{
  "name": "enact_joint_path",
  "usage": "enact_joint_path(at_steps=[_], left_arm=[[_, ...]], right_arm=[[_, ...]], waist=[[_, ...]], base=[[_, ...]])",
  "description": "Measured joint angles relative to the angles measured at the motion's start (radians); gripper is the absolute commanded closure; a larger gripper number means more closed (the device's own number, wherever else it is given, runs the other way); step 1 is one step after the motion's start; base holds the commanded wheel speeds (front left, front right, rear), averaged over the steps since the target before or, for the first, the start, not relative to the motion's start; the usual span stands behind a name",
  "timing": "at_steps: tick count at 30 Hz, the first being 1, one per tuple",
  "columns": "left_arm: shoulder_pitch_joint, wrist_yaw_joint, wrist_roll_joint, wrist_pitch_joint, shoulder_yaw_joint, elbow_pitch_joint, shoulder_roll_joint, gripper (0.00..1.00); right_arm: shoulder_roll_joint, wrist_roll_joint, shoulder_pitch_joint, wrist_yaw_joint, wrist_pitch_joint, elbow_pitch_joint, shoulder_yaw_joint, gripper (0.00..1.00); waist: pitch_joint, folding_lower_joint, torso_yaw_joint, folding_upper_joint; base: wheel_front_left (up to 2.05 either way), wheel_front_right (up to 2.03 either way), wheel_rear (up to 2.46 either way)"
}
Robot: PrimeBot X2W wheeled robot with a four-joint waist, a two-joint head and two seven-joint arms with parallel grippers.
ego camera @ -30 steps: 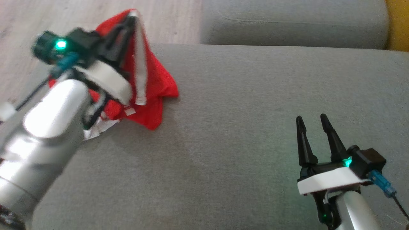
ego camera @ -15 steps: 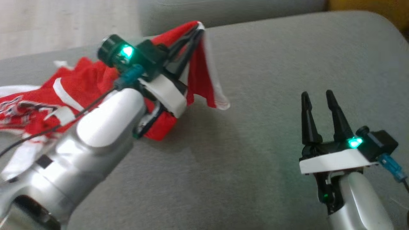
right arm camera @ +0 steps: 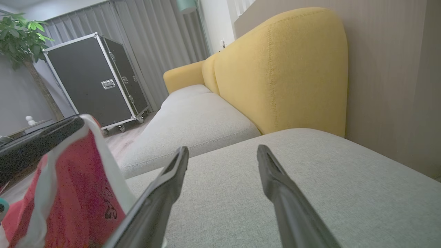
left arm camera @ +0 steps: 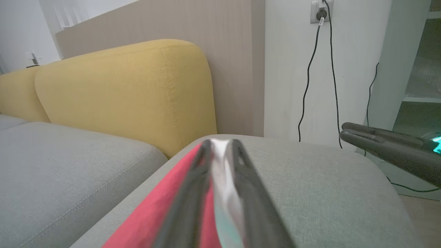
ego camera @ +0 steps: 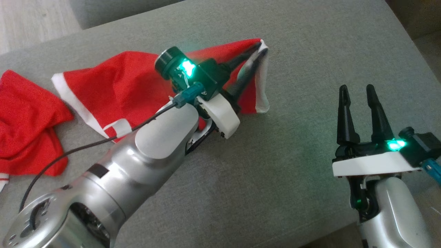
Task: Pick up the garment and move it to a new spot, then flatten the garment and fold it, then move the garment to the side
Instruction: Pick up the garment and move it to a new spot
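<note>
A red garment (ego camera: 120, 82) with white trim lies stretched over the grey cushion (ego camera: 275, 155). My left gripper (ego camera: 260, 51) is shut on its white-edged corner, lifted a little off the cushion at the garment's right end. The left wrist view has the white hem (left arm camera: 222, 162) pinched between the two fingers, with red cloth (left arm camera: 162, 213) trailing below. A second bunch of red cloth (ego camera: 27, 117) lies at the far left; whether it joins the rest I cannot tell. My right gripper (ego camera: 356, 90) stands open and empty to the right, apart from the cloth (right arm camera: 75, 193).
The cushion's right edge drops off near my right arm. A second grey seat (right arm camera: 193, 117) and yellow backrests (right arm camera: 282, 69) lie beyond. A black wheeled case (right arm camera: 93, 79) and a plant (right arm camera: 17, 34) stand past the sofa. Cables (left arm camera: 310, 86) hang on the wall.
The head camera has swung. My left gripper has carried the garment's corner rightward across the cushion, drawing the cloth out from a heap. The right gripper stays open.
</note>
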Motion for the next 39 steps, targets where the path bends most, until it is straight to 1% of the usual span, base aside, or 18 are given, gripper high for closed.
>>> enact_joint_path(at_steps=[2,7,10,11,14,15,19,21,23,26,27,32,35,39], left_arm=[[0.0,-0.009,0.0,-0.006,-0.003,0.03,-0.016,0.0],[0.007,-0.023,-0.002,-0.015,-0.002,0.084,-0.02,0.0],[0.036,-0.014,-0.007,-0.016,0.04,0.082,-0.016,0.0],[0.052,-0.003,-0.008,-0.017,0.063,0.071,-0.009,0.0],[0.119,0.029,-0.008,-0.018,0.146,0.012,0.025,0.0],[0.181,0.052,-0.008,-0.018,0.212,-0.033,0.064,0.0],[0.34,0.091,-0.002,-0.018,0.337,-0.13,0.137,0.0],[0.43,0.105,0.002,-0.018,0.389,-0.174,0.156,0.0],[0.521,0.109,0.007,-0.018,0.43,-0.209,0.163,0.0],[0.649,0.116,0.017,-0.018,0.477,-0.249,0.162,0.0],[0.649,0.116,0.017,-0.018,0.477,-0.249,0.162,0.0],[0.798,0.115,0.043,-0.017,0.544,-0.275,0.136,0.0],[0.823,0.111,0.066,-0.018,0.582,-0.288,0.116,0.0],[0.823,0.086,0.098,-0.018,0.609,-0.296,0.101,0.0]], right_arm=[[0.0,0.0,0.0,0.0,0.0,0.001,-0.006,0.0],[0.0,-0.003,0.001,0.0,0.0,0.002,-0.014,0.0],[0.0,-0.014,0.005,0.0,0.0,0.006,-0.019,0.0],[0.0,-0.02,0.008,0.0,0.0,0.006,-0.02,0.0],[0.0,-0.038,0.016,0.0,0.0,0.006,-0.026,0.0],[0.0,-0.049,0.033,0.0,0.0,0.005,-0.033,0.0],[0.0,-0.074,0.078,0.0,0.0,0.006,-0.047,0.0],[0.0,-0.086,0.095,0.0,0.0,0.006,-0.045,0.0],[0.001,-0.092,0.109,0.0,0.0,0.007,-0.044,0.0],[0.001,-0.094,0.133,0.0,0.0,0.013,-0.042,0.0],[0.001,-0.094,0.133,0.0,0.0,0.013,-0.042,0.0],[0.001,-0.094,0.167,0.0,0.0,0.021,-0.032,0.0],[0.001,-0.094,0.17,0.0,0.0,0.024,-0.024,0.0],[0.001,-0.094,0.169,0.0,0.0,0.03,-0.018,0.0]], waist=[[0.002,0.0,0.002,0.0],[-0.015,-0.0002,0.045,0.0],[-0.035,-0.0002,0.082,0.0],[-0.043,-0.0003,0.095,0.0],[-0.067,-0.0003,0.139,0.0],[-0.085,-0.0003,0.171,0.0],[-0.12,-0.0004,0.241,0.0],[-0.137,-0.0004,0.276,0.0],[-0.153,-0.0004,0.309,0.0],[-0.179,-0.0004,0.352,0.0],[-0.179,-0.0004,0.352,0.0],[-0.218,-0.0005,0.396,0.0],[-0.232,-0.0005,0.406,0.0],[-0.238,-0.0003,0.4,0.0]], base=[[0.0,0.0,0.0],[0.0,0.0,0.0],[0.0,0.0,0.0],[0.0,0.0,0.0],[0.0,0.0,0.0],[0.0,0.0,0.0],[0.0,0.0,0.0],[0.0,0.0,0.0],[0.0,0.0,0.0],[0.0,0.0,0.0],[0.0,0.0,0.0],[0.0,0.0,0.0],[0.0,0.0,0.0],[0.0,0.0,0.0]])
